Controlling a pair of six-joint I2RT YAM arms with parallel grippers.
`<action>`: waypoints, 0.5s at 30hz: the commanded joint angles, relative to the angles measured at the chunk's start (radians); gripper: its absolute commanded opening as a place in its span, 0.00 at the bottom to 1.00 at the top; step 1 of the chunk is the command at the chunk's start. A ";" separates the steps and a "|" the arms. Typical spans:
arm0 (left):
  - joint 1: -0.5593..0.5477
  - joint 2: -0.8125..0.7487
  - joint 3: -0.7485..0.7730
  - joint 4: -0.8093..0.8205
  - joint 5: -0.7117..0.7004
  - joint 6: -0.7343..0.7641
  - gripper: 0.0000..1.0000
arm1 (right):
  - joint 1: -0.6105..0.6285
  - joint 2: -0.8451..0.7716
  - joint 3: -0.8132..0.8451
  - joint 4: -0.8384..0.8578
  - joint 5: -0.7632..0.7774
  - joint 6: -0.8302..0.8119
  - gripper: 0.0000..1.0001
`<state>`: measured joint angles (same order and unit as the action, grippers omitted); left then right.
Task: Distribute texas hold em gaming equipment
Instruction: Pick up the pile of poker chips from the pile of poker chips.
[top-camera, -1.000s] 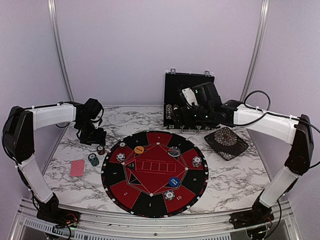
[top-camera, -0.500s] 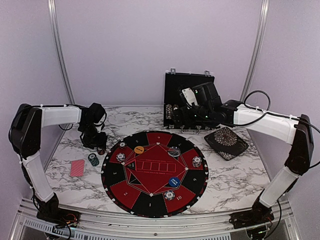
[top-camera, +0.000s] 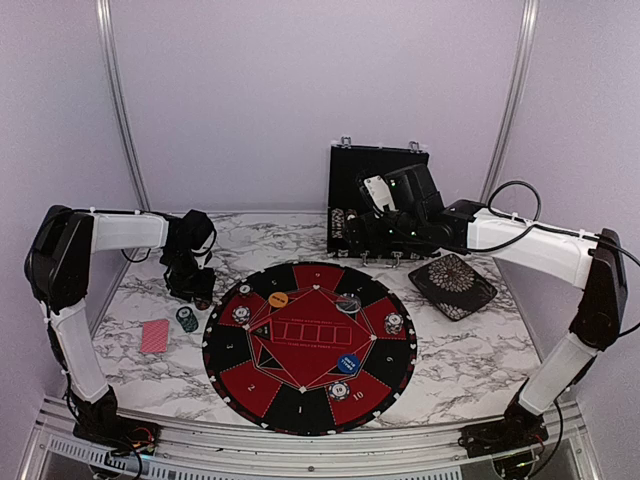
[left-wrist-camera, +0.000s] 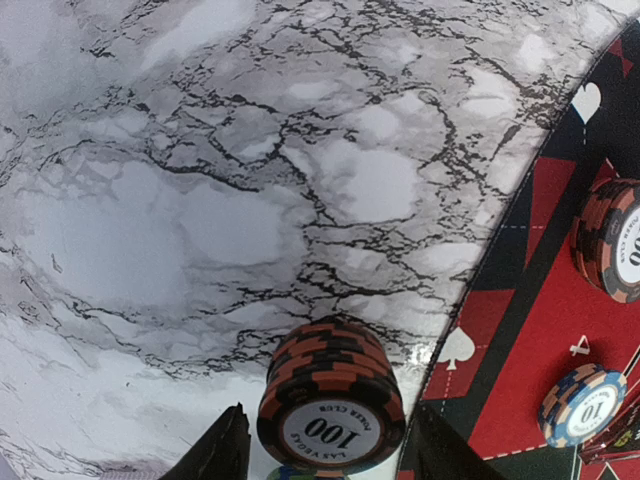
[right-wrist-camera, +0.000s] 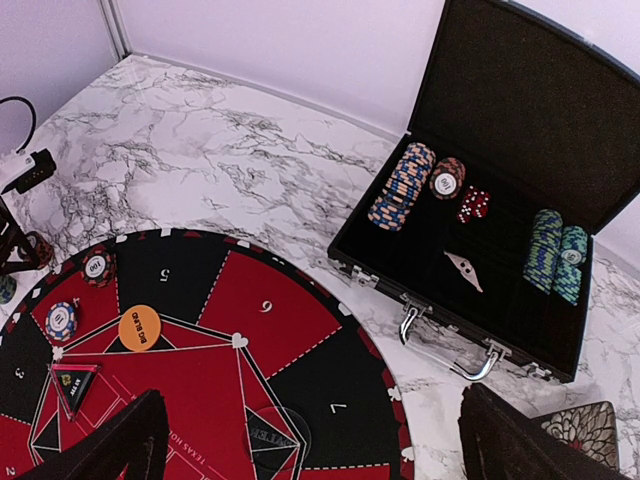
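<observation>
"Looking from overhead, where did you see the left gripper (top-camera: 196, 287)?"

"Low over the marble table (top-camera: 480, 350), just off the mat (top-camera: 310, 385) at its ten o'clock, on top of a red-and-black stack (top-camera: 203, 299). The teal chips (top-camera: 187, 318) and playing cards (top-camera: 154, 336) lay near nine o'clock. The right gripper (top-camera: 358, 228) hung by the open case (top-camera: 380, 165) around one o'clock, and the dish (top-camera: 452, 285) sat at two"

"And from the left wrist?"

"The fingers (left-wrist-camera: 225, 450) stood either side of that stack, at six o'clock in the view. A sliver of gap showed on each side, so I'd say they were bracketing it and not pinching yet. The mat's rim ran just beside it at three o'clock"

"How should the pinch go?"

"I'd keep the stack centred, grip it low enough to catch the bottom chip, and lift it straight up so nothing shears off"

"The right wrist?"

"Its jaws were spread wide and held nothing. More chips (right-wrist-camera: 400, 185) sat in the case at one o'clock, and an orange button (right-wrist-camera: 139, 327) lay on the mat at nine"
</observation>
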<state>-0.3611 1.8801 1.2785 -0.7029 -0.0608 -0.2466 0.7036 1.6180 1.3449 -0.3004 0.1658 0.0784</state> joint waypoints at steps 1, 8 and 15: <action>0.004 0.020 0.030 0.010 -0.001 0.006 0.54 | -0.006 0.005 0.046 -0.003 0.006 0.001 0.98; 0.002 0.033 0.035 0.011 0.001 0.008 0.50 | -0.006 0.008 0.046 -0.002 0.007 0.002 0.98; 0.001 0.039 0.035 0.012 0.002 0.009 0.48 | -0.007 0.008 0.046 -0.003 0.006 0.000 0.98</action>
<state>-0.3611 1.8999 1.2930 -0.6987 -0.0608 -0.2455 0.7036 1.6184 1.3449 -0.3008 0.1658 0.0784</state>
